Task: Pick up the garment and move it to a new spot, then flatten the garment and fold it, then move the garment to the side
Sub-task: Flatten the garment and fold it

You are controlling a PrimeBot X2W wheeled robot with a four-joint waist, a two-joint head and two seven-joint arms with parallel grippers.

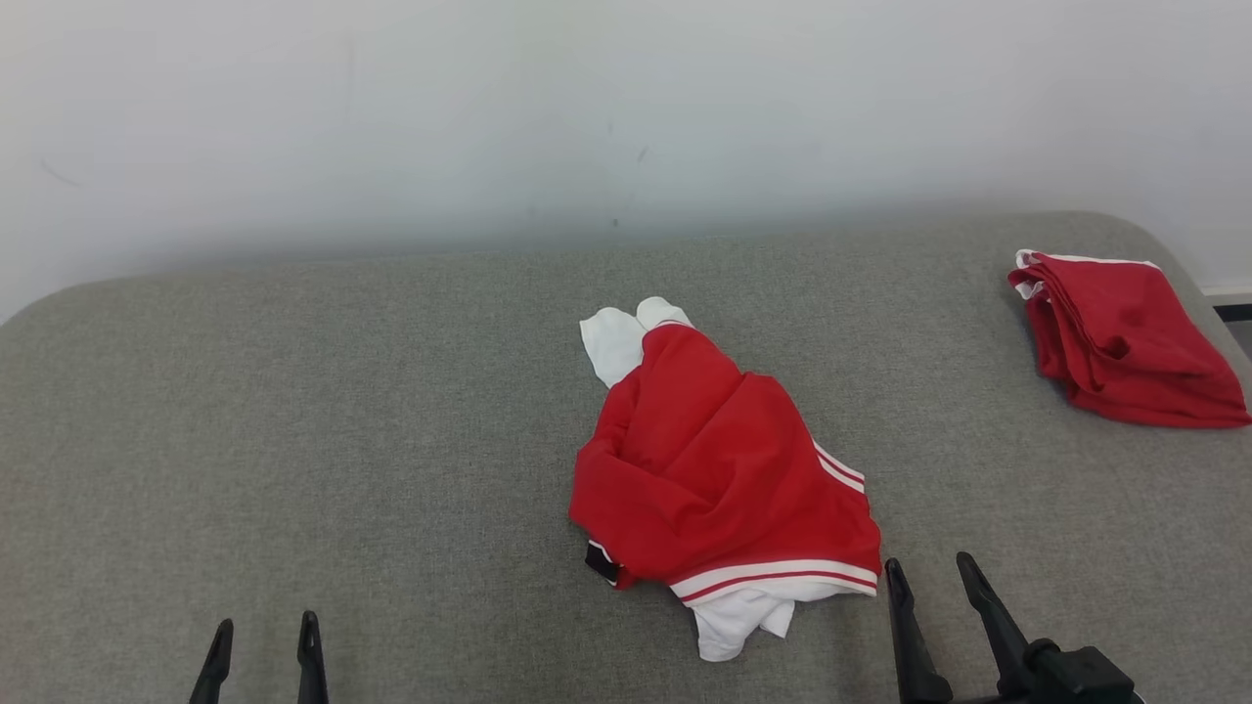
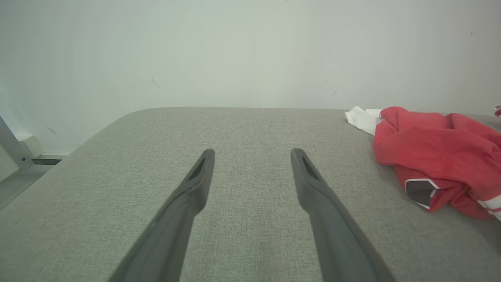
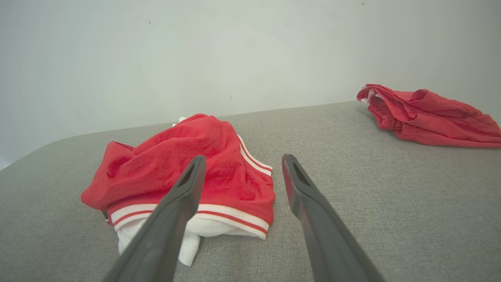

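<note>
— What's nearby?
— A folded red cloth (image 1: 1125, 337) at the grey pad's (image 1: 342, 440) far right corner.
— And the crumpled garment (image 1: 719, 469)?
— Centre; its long axis runs far-left to near-right. The left gripper (image 1: 268, 622) and right gripper (image 1: 929, 562) gape, empty.

Centre of frame: the garment (image 1: 714, 469) is showing smooth red cloth with a faint sheen, ribbed red-and-white trim and plain white cloth beneath. The worktop (image 1: 293, 440) is wearing coarse, matt grey woven fabric. Upper right: the folded garment (image 1: 1125, 337) is showing similar red cloth. Lower corners: the left end effector (image 1: 268, 620) and right end effector (image 1: 927, 560) are presenting dark, matt, plastic-looking fingers. Top: the wall (image 1: 391, 117) is looking matt and lightly scuffed.
</note>
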